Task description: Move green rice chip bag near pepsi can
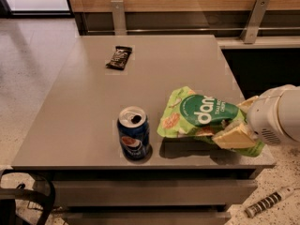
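I see the gripper at the right edge of the frame, just below centre, its cream fingers opening around the right end of the green rice chip bag, one finger above the bag and one below. The bag lies across the lower right part of the grey table, tilted, and it seems to be slightly off the surface (a dark shadow sits under it). The pepsi can stands upright near the table's front edge, just left of the bag, with a narrow gap between them. A dark candy bar wrapper lies well apart, towards the upper left of the table.
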Controlling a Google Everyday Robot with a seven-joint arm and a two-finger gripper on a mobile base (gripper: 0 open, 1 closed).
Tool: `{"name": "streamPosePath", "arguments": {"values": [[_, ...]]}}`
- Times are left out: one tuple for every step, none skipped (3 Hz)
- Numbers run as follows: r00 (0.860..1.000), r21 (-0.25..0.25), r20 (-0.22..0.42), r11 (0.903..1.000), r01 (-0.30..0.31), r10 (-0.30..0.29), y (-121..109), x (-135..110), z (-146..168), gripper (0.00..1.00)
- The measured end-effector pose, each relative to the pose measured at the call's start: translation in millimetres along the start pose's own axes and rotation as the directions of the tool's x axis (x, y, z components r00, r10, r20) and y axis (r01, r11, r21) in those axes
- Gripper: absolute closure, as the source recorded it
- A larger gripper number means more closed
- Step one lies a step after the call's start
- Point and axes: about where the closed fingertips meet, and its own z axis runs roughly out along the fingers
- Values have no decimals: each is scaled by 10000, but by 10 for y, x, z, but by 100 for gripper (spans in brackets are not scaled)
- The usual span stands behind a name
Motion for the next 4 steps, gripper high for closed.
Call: {"name": "streamPosePath", "arguments": {"values": [[10000, 4, 6, 10000, 5, -5, 2, -5, -1, 36], [10000, 3, 9, 10000, 18, -18, 6, -11, -1, 13], [10000, 0, 12, 10000, 31, -31, 10, -16, -1, 0], [10000, 0, 12, 10000, 31, -31, 10, -16, -1, 0]]}}
